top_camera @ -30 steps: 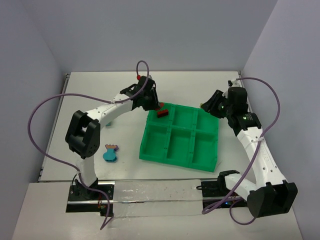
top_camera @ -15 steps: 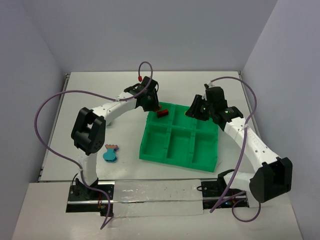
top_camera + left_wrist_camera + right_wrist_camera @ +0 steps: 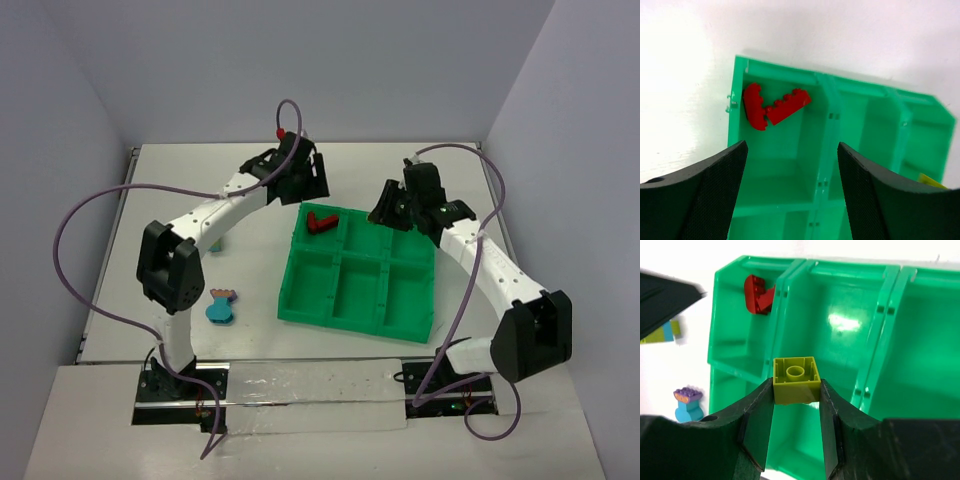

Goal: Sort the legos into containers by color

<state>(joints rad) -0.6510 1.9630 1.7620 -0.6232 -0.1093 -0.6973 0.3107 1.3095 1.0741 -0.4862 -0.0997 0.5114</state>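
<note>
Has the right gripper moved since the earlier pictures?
Yes. In the top view the right gripper has shifted left along the green tray's far wall, from its right corner toward the middle, jaws shut on a yellow-green lego.

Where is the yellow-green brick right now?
The yellow-green brick is clamped between the fingers of the right gripper above the green tray; in the right wrist view the red legos lie in a corner compartment up-left of it.

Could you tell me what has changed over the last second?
The left gripper opened, dropped a red brick into the far-left compartment of the tray and drew back. The right gripper, shut on a yellow-green brick, swung in to its far edge. The tray and the blue cluster beside it stayed put.
</note>
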